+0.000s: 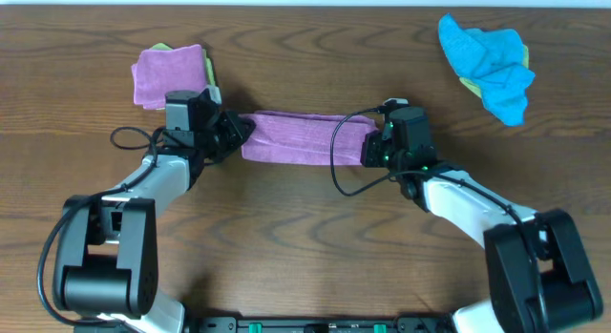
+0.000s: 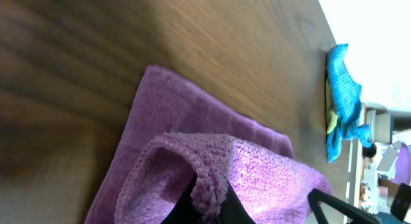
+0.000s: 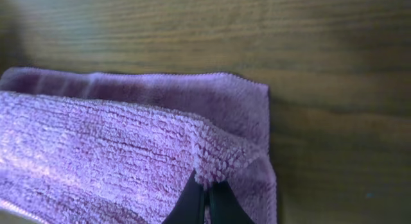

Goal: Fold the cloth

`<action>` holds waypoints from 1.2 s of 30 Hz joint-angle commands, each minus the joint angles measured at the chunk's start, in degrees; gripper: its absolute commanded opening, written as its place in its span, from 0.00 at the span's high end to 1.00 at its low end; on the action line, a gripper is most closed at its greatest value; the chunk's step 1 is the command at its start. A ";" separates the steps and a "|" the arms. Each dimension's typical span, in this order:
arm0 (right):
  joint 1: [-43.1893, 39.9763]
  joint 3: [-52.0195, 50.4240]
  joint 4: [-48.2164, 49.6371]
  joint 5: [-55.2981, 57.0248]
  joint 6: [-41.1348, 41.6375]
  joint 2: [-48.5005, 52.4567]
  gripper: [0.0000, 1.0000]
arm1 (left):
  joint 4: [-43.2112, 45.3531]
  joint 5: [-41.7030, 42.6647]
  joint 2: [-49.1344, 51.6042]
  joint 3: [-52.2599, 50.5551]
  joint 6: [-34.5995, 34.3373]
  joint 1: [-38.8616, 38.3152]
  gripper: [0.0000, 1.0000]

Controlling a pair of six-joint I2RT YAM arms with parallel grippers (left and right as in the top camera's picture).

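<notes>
A purple cloth [image 1: 301, 137] lies stretched as a long band across the table's middle, its near edge lifted and doubled over the rest. My left gripper [image 1: 239, 133] is shut on its left corner; in the left wrist view the hem [image 2: 209, 189] is pinched between the fingers. My right gripper [image 1: 374, 142] is shut on its right corner; in the right wrist view the corner [image 3: 212, 166] is clamped between the fingertips, above the lower layer [image 3: 192, 89] lying flat on the wood.
A folded purple cloth [image 1: 170, 73] on a green one lies at the back left. A crumpled blue cloth [image 1: 489, 61] on a green one lies at the back right, also in the left wrist view [image 2: 343, 95]. Cables loop beside both arms.
</notes>
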 commanded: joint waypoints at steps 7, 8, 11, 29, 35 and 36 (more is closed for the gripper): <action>-3.41 0.07 5.42 7.78 -2.23 4.90 0.99 | 3.63 -6.80 5.86 1.11 -2.93 -0.48 0.95; -3.50 0.07 5.86 7.82 -2.21 5.25 0.99 | 3.65 -6.97 6.14 1.49 -2.91 -0.50 0.94; -3.50 0.15 7.30 8.28 -2.23 6.88 0.99 | 3.96 -7.48 7.10 2.71 -2.91 -0.50 0.94; -3.50 0.81 13.40 9.01 -5.88 10.58 0.92 | 3.93 -9.79 11.17 3.63 -2.43 -0.87 0.92; -3.50 0.81 13.75 9.11 -5.86 10.58 0.69 | 4.57 -9.29 11.10 3.65 -1.97 -0.87 0.75; -3.50 0.81 13.75 9.01 -5.84 10.56 0.66 | 4.72 -8.61 11.04 3.69 -1.90 -0.81 0.71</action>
